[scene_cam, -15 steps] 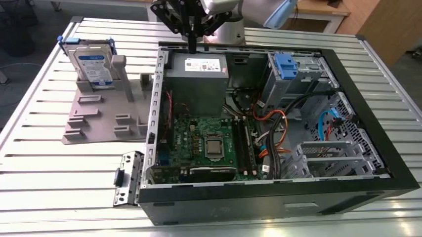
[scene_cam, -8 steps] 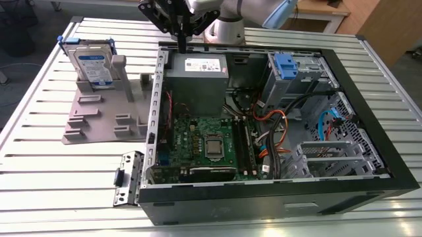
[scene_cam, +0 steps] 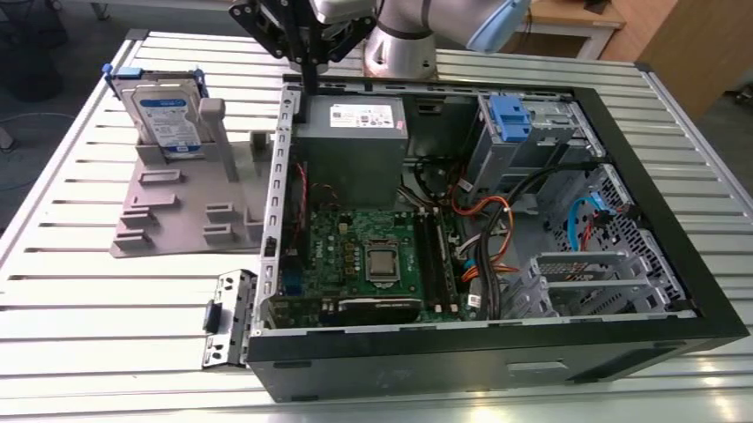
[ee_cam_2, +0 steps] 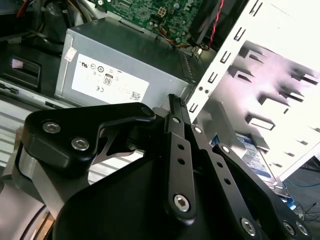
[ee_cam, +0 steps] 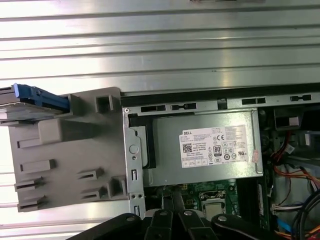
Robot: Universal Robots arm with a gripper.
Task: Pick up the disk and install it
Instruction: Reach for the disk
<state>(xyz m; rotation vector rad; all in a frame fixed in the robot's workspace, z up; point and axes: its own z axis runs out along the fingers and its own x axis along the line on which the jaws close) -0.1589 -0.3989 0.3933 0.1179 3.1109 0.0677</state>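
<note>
Exterior view: the gripper [scene_cam: 309,79] hangs at top centre of the frame, over the rear rim of the open computer case [scene_cam: 495,357] and just above the grey power supply [scene_cam: 353,145]. The claw is pressed together with nothing between the fingers; the second wrist view shows the same.

The disk [scene_cam: 165,113] is at upper left of the frame. It stands upright on edge in a grey holder [scene_cam: 176,207] on the slatted table [scene_cam: 70,326]. It is beside the case and well apart from the gripper, with a blue frame round its edges. In the second wrist view the disk [ee_cam_2: 252,155] shows partly beyond the case wall.
</note>
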